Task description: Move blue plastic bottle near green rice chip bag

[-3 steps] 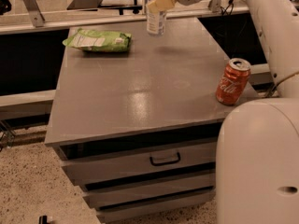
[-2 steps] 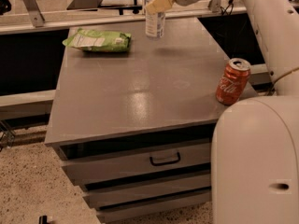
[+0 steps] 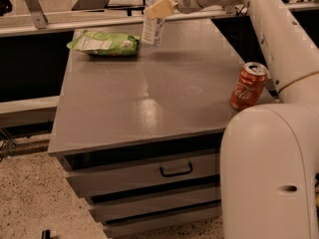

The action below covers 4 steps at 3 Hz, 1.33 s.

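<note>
The blue plastic bottle point(image 3: 152, 31) is held upright at the far edge of the grey table point(image 3: 149, 103), its white cap at the top of the view. My gripper point(image 3: 155, 9) reaches in from the right and is shut on the bottle's upper part; one beige finger point(image 3: 162, 6) crosses in front of it. The green rice chip bag point(image 3: 105, 43) lies flat at the far left of the table, just left of the bottle, with a narrow gap between them. The bottle's base is still above the table.
An orange-red soda can point(image 3: 248, 86) stands near the table's right edge. My white arm point(image 3: 279, 44) and base point(image 3: 269, 173) fill the right side. Drawers point(image 3: 149, 176) sit under the tabletop. A shelf and rail run behind the table.
My gripper has moved left with the bottle, bringing it closer to the green bag. The can and the bag have not moved.
</note>
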Motion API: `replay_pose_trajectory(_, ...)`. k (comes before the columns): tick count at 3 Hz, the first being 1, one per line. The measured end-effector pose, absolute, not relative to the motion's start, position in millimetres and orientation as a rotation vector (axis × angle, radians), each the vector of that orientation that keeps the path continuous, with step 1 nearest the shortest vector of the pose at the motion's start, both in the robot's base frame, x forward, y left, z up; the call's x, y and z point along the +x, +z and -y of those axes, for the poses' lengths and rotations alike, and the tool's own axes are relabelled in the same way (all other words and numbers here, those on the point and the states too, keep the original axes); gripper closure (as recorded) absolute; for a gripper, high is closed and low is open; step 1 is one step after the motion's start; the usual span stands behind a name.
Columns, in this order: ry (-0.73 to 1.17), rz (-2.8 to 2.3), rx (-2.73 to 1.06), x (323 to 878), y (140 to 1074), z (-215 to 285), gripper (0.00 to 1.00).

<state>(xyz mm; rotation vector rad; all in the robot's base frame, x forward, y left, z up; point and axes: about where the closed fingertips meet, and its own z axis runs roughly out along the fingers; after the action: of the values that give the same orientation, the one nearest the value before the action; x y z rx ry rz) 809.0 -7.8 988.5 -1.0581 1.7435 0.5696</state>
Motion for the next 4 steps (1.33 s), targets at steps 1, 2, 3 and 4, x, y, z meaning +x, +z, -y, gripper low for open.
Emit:
replay_pose_trajectory(1, 0.595, -1.733, -1.1, 809.0, 976.1, -4.8, 1.0)
replay_pose_trajectory(2, 0.581, -1.741, -1.149, 807.6, 965.8, -7.5, 1.0)
replay_pose_trajectory(3, 0.58, -1.751, -1.172, 807.0, 957.8, -7.4, 0.82)
replay_pose_trajectory(4, 0.585, -1.752, -1.177, 807.4, 955.0, -10.7, 0.59)
